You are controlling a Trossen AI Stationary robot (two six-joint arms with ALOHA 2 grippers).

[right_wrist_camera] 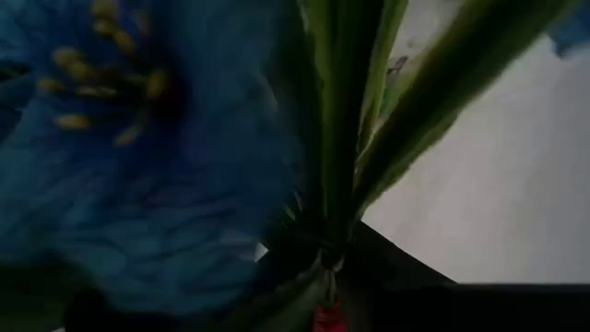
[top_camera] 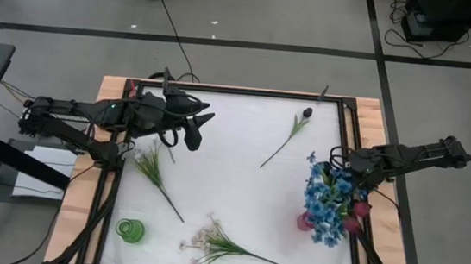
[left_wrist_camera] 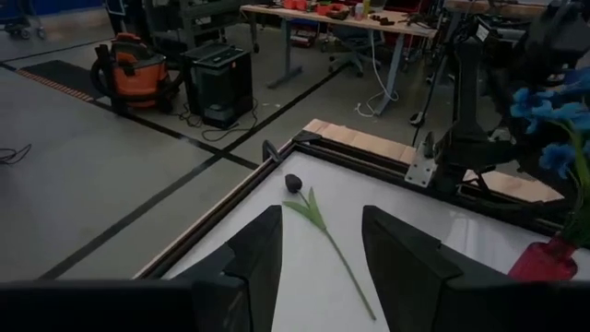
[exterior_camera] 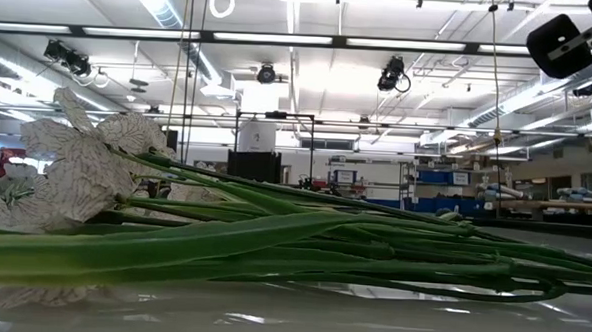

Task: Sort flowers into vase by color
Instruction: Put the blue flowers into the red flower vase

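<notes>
A dark-bud flower (top_camera: 292, 133) lies on the white table near the far edge, and shows between my left fingers in the left wrist view (left_wrist_camera: 293, 183). A white spray (top_camera: 212, 244) (exterior_camera: 85, 177) lies at the near edge, and another green-stemmed spray (top_camera: 156, 169) lies left of centre. Blue blossoms (top_camera: 326, 201) and dark red tulips (top_camera: 358, 209) stand in a red vase (top_camera: 306, 221) at the right. My left gripper (top_camera: 199, 128) (left_wrist_camera: 318, 249) hovers open at the far left. My right gripper (top_camera: 339, 164) sits at the far side of the blue bunch. My right gripper is shut on green stems (right_wrist_camera: 334, 231) of the blue flowers just below a blue blossom (right_wrist_camera: 138, 138), pinched between the two fingers. The stems run away from the fingers along the view. The blossoms hide the rest of the hold in the high view.
An empty green glass vase (top_camera: 129, 230) stands near the table's near left corner. A dark metal frame (top_camera: 239, 91) and wooden border (top_camera: 110, 85) ring the table. Bare white surface lies in the middle (top_camera: 231, 175). The room beyond holds a vacuum (left_wrist_camera: 138, 65) and benches.
</notes>
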